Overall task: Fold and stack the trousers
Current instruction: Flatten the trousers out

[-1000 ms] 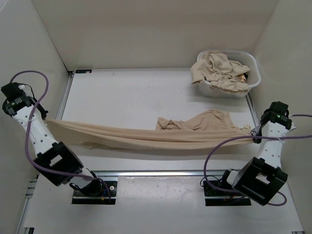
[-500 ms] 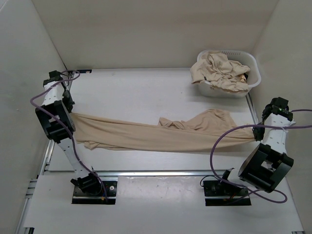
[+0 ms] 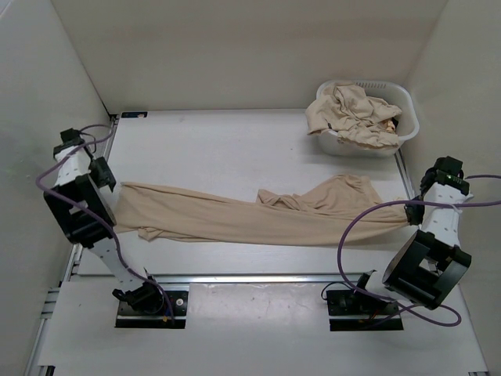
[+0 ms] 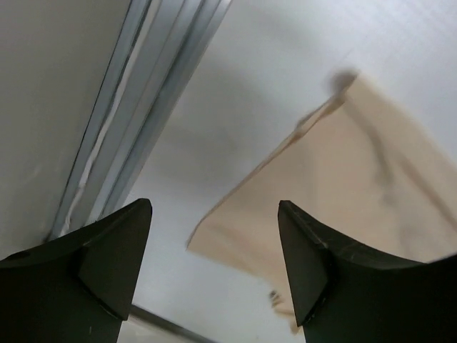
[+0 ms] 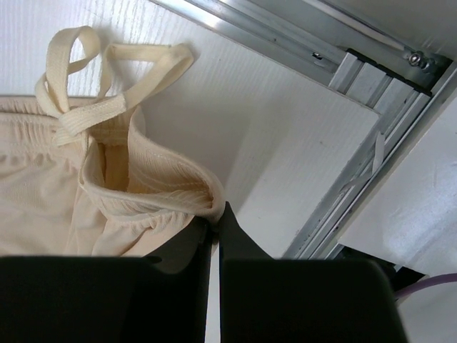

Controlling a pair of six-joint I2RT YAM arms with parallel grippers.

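My left gripper (image 4: 214, 204) is spread wide with nothing between its fingers, and it hangs over the leg hem of the trousers (image 3: 258, 215) at the 9 o'clock edge of the table (image 3: 219, 149). My right gripper (image 5: 216, 214) is pinched tight on the waistband at 3 o'clock. The trousers lie stretched across the table between the two, with fabric bunched nearer the right end. At 1 o'clock a white basket (image 3: 368, 147) holds a beige heap (image 3: 352, 113) of similar cloth.
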